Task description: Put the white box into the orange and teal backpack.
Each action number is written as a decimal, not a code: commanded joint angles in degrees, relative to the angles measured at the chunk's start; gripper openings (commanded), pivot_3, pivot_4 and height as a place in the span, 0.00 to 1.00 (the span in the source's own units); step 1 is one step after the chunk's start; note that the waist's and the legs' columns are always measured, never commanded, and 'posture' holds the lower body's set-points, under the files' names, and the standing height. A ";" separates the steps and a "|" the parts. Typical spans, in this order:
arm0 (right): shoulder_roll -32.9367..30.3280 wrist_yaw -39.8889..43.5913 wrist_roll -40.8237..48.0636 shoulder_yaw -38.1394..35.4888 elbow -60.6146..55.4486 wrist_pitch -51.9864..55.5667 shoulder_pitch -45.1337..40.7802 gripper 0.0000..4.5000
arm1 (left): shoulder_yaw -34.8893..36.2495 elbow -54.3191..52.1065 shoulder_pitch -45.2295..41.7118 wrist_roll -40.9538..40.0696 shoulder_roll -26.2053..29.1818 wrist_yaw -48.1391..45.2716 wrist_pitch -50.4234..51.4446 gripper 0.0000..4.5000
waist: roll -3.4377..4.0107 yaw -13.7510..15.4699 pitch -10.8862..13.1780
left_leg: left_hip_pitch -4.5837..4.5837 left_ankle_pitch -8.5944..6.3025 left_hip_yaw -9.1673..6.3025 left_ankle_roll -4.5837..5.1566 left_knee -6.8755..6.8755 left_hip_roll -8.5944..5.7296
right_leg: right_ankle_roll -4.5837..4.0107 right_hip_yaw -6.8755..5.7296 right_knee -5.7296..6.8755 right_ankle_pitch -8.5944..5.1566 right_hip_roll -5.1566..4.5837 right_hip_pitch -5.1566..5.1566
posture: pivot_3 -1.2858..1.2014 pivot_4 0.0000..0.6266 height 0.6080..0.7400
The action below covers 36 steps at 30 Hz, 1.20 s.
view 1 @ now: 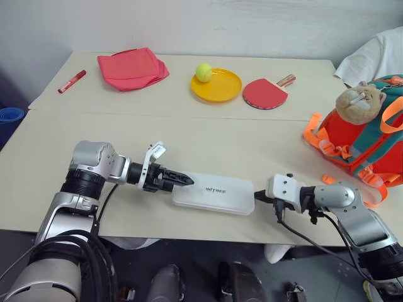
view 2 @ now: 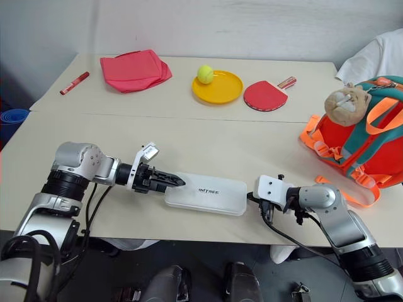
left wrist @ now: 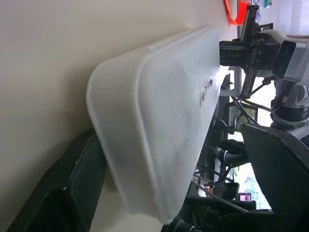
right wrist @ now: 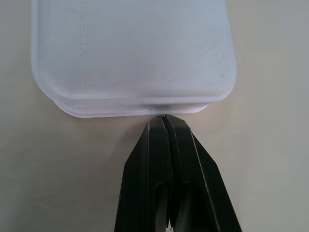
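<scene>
The white box [view 1: 214, 193] lies flat on the table near its front edge, its printed lettering facing up. My left gripper [view 1: 187, 180] is at the box's left end, open, and the left wrist view shows that end of the box [left wrist: 159, 121] between its two spread fingers. My right gripper [right wrist: 165, 118] is shut, and its tips touch the middle of the box's right end. The orange and teal backpack [view 1: 368, 141] stands at the table's right edge, beyond my right arm, with a tan plush charm [view 1: 359, 100] on top.
At the back of the table lie a folded pink-red cloth [view 1: 132, 68], a red marker [view 1: 72, 81], a yellow plate [view 1: 221, 88] with a tennis ball [view 1: 203, 72] on it, and a red paddle [view 1: 264, 93]. A person's white sleeve [view 1: 371, 56] shows behind the backpack.
</scene>
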 commanded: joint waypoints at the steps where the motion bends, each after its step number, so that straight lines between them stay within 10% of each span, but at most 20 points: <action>1: 0.95 0.06 -0.08 1.50 -1.06 -0.35 0.35 0.00 | 1.31 1.22 0.74 -0.98 -2.46 0.97 2.22 0.99 | 0.00 0.04 0.00 | -0.01 0.00 0.00 0.00 0.00 0.00 | 0.00 0.00 0.00 0.00 0.00 0.00 | 0.52 0.24 1.00; 13: 2.57 -0.84 8.40 -5.72 -5.56 0.79 7.48 0.00 | 8.00 -0.49 1.61 -8.08 -3.55 1.48 3.14 0.29 | -0.05 -0.50 0.03 | -0.18 0.01 -0.01 -0.01 -0.01 0.02 | 0.00 -0.04 -0.02 0.00 0.01 -0.16 | 0.52 0.24 1.00; 17: 3.78 -2.15 17.04 -14.11 -10.69 5.09 15.98 0.13 | 11.20 -7.02 4.64 -10.86 -2.11 -0.34 2.57 0.28 | -0.03 -0.64 0.05 | -0.30 0.01 -0.01 -0.01 -0.02 0.02 | 0.00 -0.03 -0.01 0.00 0.01 -0.28 | 0.52 0.24 1.00; 29: 16.67 -17.85 25.81 -49.07 -16.80 0.51 41.37 0.97 | 14.65 -23.30 18.25 -5.17 0.40 -20.08 -44.74 0.28 | 0.04 0.00 0.04 | -0.40 -0.10 -0.02 -0.04 -0.08 0.08 | -0.01 -0.05 -0.16 0.01 0.01 -0.33 | 0.52 0.24 1.00; 36: 12.07 -19.60 27.24 -56.72 -9.36 -1.39 36.38 1.00 | 13.98 -24.83 19.24 -4.42 1.57 -22.51 -50.11 0.28 | 0.07 -0.13 0.06 | -0.41 -0.18 -0.01 0.15 -0.09 0.07 | 0.01 -0.03 -0.20 0.01 0.01 -0.34 | 0.52 0.24 1.00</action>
